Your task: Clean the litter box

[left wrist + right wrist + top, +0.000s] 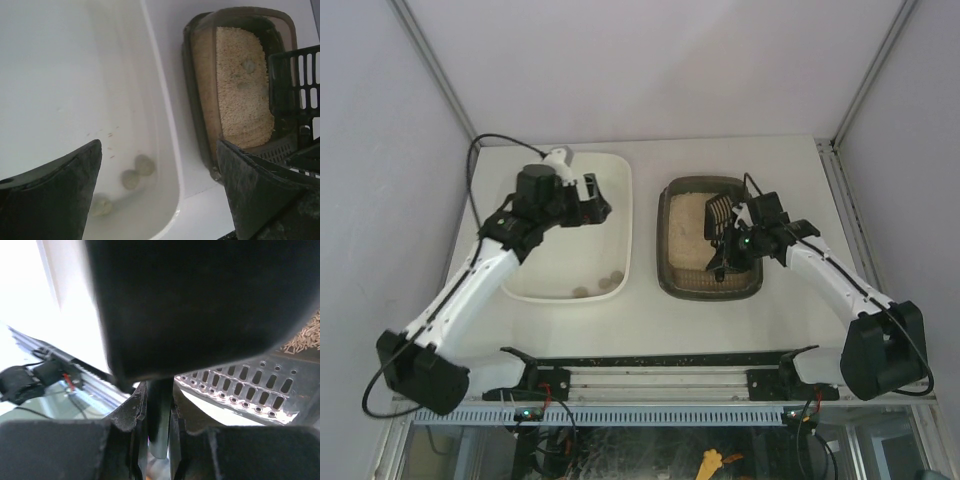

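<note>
The dark grey-brown litter box (668, 262) with beige litter stands right of centre; it also shows in the left wrist view (199, 100), with two greyish clumps (247, 65) on the litter. My right gripper (732, 244) is over the box and shut on the handle (160, 415) of the black slotted scoop (719, 212), whose slotted part (240, 385) shows in the left wrist view. My left gripper (592, 198) is open and empty above the cream-white tub (620, 180).
Three round clumps (131, 179) lie at the near end of the white tub (165, 115). A black rail (660, 362) runs along the table's near edge. Grey walls close in on both sides and at the back.
</note>
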`<state>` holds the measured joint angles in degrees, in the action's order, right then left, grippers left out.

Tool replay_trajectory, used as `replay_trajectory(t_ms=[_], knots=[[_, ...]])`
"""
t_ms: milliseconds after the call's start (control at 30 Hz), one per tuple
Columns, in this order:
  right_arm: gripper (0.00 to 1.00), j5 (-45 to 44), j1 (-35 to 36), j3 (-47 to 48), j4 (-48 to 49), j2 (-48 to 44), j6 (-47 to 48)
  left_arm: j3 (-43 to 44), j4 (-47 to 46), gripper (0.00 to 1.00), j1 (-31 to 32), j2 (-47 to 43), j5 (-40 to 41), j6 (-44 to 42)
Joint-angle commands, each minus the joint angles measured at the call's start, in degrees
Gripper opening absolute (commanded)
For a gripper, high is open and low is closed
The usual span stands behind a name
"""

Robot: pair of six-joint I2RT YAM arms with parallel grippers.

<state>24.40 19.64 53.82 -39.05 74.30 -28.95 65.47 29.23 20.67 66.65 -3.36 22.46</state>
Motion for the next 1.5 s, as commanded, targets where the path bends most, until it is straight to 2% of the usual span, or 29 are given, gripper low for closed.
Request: replay_trajectory(t_ms=[0,67,200,367,467,633,900,1067,1267,1467], knots=[[0.0,11.75,-4.22,0.99,-2.01,1.47,-4.76,7.5,-6.43,1.0,6.62,9.93,4.88,5.73],[0.0,10.3,-4.59,1.91,-4.13,3.44,-5.44,8.49,-7.62,1.0,8.95,13.63,3.38,10.68],[0.0,13.28,-4.23,4.99,-7.44,9.84,-5.06,6.19,-13.36,1.0,11.63,18.5,2.21,16.61],[0.0,12.08,-2.95,9.33,-10.32,14.99,-4.86,5.37,-20.16,1.0,12.02,24.39,0.73,24.17],[0.0,11.27,-2.77,12.51,-12.39,18.29,-4.44,6.01,-24.53,1.0,12.03,27.15,-1.22,27.35],[0.0,11.25,-1.8,18.6,-16.24,24.34,-2.67,9.03,-25.12,1.0,12.03,30.19,-2.21,29.66],[0.0,9.31,-0.45,25.27,-23.04,30.04,-0.01,4.71,-29.22,1.0,10.3,22.76,2.55,25.06],[0.0,8.16,0.65,25.9,-25.09,30.99,0.27,3.39,-27.88,1.0,7.47,20.44,-2.17,26.91],[0.0,8.21,2.81,27.06,-24.55,33.84,-0.05,0.8,-25.32,1.0,1.14,15.78,-7.09,26.8],[0.0,11.81,4.31,29.73,-22.48,38.87,-0.52,-0.9,-20.65,1.0,-8.28,9.69,-14.78,23.29]])
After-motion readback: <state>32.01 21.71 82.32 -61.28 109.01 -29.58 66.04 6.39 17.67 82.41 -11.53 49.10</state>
